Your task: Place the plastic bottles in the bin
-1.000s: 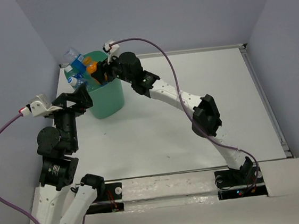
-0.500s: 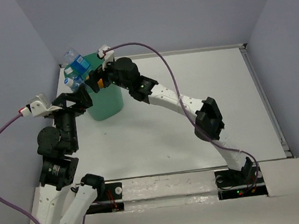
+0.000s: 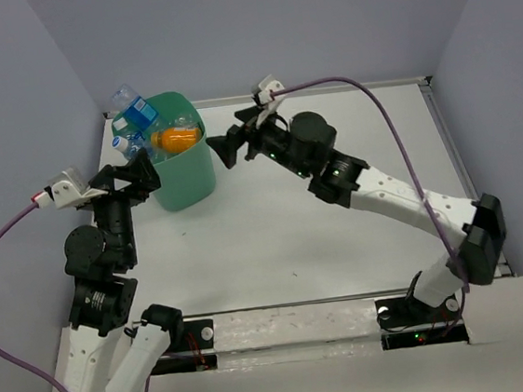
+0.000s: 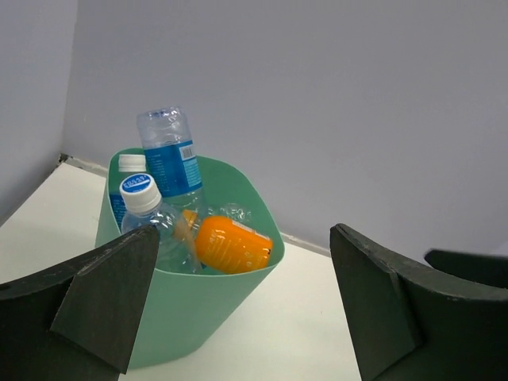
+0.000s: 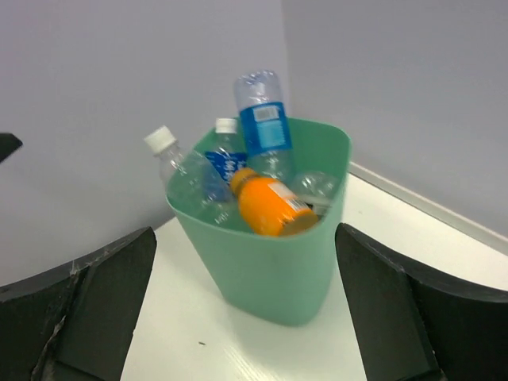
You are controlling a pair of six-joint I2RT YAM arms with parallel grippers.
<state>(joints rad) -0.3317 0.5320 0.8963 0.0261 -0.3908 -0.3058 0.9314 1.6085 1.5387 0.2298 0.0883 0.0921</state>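
At the near edge of the worktop, both arm bases were bolted side by side. Further in along the left edge, the left gripper (image 3: 137, 170) hung just short of the bin, its jaws spread wide with nothing between them. Beyond mid-table, the right gripper (image 3: 233, 133) stood to the right of the bin and apart from it. Its jaws were likewise parted and empty.

In the far left corner stood the bin (image 3: 188, 183), upright. The plastic bottles were heaped inside it and rose above its rim. An orange bottle (image 3: 178, 139) lay on its side on top of the heap. A tall blue-labelled bottle (image 4: 170, 155) stood behind it, base uppermost, against the far wall of the bin. Two capped bottles (image 4: 141, 195) leaned at the left side. No bottle was visible on the worktop outside the bin in any view.

Assessment: the task appeared complete or very nearly so. The bottles looked empty, hence light, thin-walled and smooth. They would likely dent under a hard squeeze and slip from a loose one. Any further pick would best be taken across the labelled mid-body with moderate closure. The heap looked loosely stacked, and the tall bottle could tip out if the bin were knocked.
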